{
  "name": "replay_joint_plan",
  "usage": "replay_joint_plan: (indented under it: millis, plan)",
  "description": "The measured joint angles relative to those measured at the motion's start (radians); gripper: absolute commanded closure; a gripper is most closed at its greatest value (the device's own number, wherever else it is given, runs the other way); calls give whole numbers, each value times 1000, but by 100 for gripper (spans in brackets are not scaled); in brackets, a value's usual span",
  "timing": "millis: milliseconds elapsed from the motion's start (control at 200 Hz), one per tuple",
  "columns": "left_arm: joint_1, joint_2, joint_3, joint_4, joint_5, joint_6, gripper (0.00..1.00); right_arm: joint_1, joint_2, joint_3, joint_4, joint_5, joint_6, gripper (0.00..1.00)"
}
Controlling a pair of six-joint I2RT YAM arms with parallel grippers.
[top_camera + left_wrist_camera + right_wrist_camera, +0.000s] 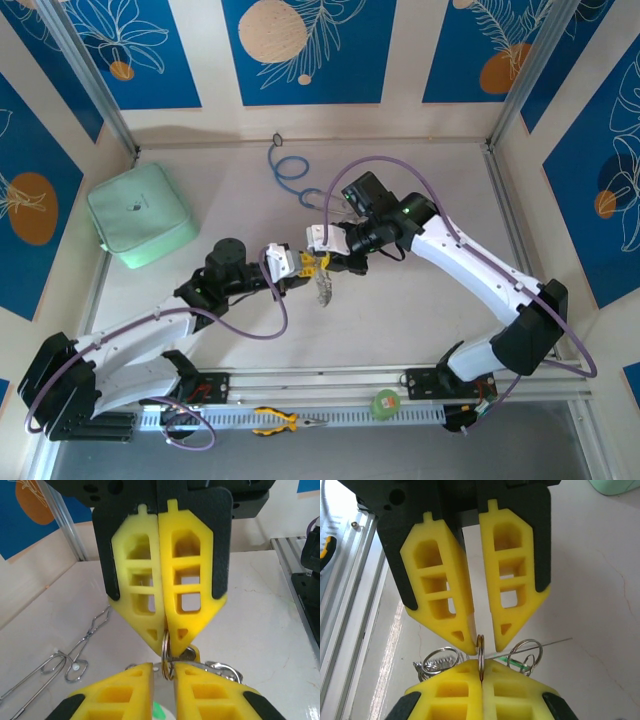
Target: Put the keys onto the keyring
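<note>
The keyring hangs mid-table between my two outstretched arms; my right gripper is clamped on its ring, my left gripper narrowly parted astride it. Two small loops dangle alongside. One green pouch lies far left, one pliers nearer my bases

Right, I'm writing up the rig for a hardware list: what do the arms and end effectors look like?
The left arm and right arm have white links with black joints, each with a looping purple cable. The left end effector and right end effector match: two yellow fingers with rectangular cut-outs and pointed tips, backed by black plates.
</note>
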Motion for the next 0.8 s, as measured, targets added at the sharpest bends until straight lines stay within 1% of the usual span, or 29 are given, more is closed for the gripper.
replay_joint_plan:
  millis: [45, 85, 200, 245, 280, 335, 360, 395, 525, 585, 800]
  plan:
    - [0, 3, 0, 10, 0, -7, 82, 6, 4, 5, -1, 9, -3, 100]
    - [0, 5, -1, 12, 0, -14, 85, 9, 6, 10, -3, 17, -4, 100]
    - [0, 11, -1, 19, 6, -29, 100, 13, 7, 14, -6, 37, -5, 100]
    - [0, 12, -1, 21, 6, -37, 100, 12, 7, 14, -6, 37, -5, 100]
    - [0, 13, -1, 22, 7, -40, 100, 11, 7, 14, -6, 37, -4, 92]
    - [0, 13, -3, 30, 7, -41, 100, 1, 4, 10, 2, 24, 6, 77]
    - [0, 13, -4, 37, 8, -41, 100, -10, -2, 2, 17, 11, 10, 73]
    - [0, 12, -8, 50, 8, -42, 100, -28, -13, -17, 41, -15, 25, 70]
    - [0, 13, -32, 111, 8, -56, 100, -124, -81, -103, 109, -128, 85, 69]
    - [-1, 13, -46, 145, 8, -68, 100, -156, -100, -130, 126, -158, 107, 69]
    - [-1, 23, -66, 226, 8, -94, 100, -164, -107, -177, 152, -239, 157, 70]
